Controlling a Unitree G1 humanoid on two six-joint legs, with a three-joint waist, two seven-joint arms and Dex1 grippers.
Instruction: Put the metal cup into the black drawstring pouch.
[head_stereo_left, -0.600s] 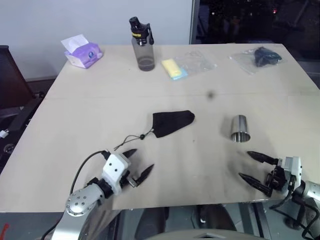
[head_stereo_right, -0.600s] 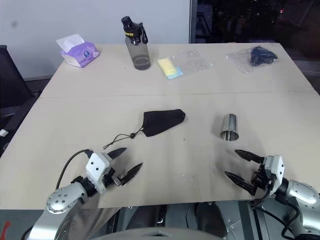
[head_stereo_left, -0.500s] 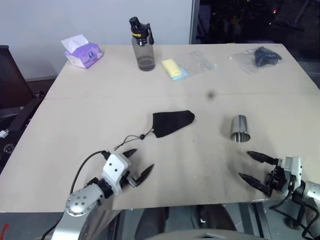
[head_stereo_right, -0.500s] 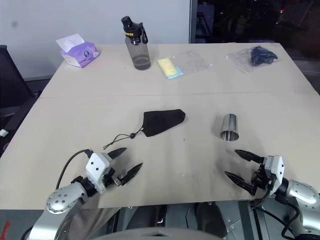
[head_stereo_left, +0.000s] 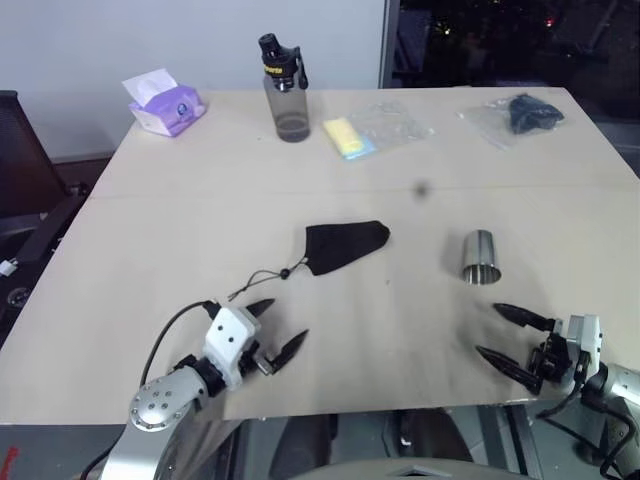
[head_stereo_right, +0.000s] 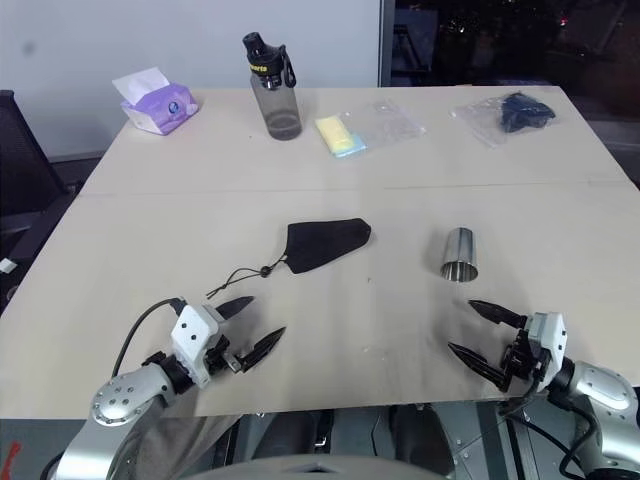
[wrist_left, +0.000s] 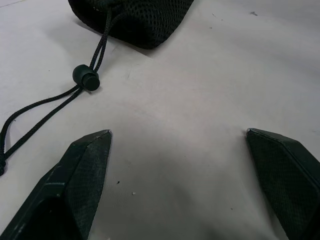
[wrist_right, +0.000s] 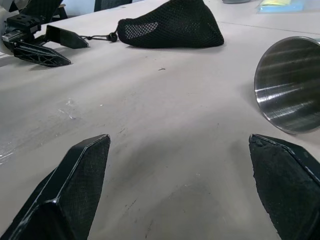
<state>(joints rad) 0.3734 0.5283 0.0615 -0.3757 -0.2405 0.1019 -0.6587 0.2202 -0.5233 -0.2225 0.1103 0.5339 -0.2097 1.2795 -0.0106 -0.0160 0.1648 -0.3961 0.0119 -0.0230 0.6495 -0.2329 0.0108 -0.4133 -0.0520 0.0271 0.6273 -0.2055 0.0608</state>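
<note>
The metal cup is a small shiny steel cylinder lying on its side right of the table's middle. The black drawstring pouch lies flat near the centre, its cord and toggle trailing toward the front left. My left gripper is open near the front edge, just short of the cord's end, with nothing between its fingers. My right gripper is open and empty at the front right, a little in front of the cup.
Along the far edge stand a grey bottle with a black cap, a tissue pack, a yellow item by a clear bag and a dark item in a clear plastic bag. The table's front edge runs just under both grippers.
</note>
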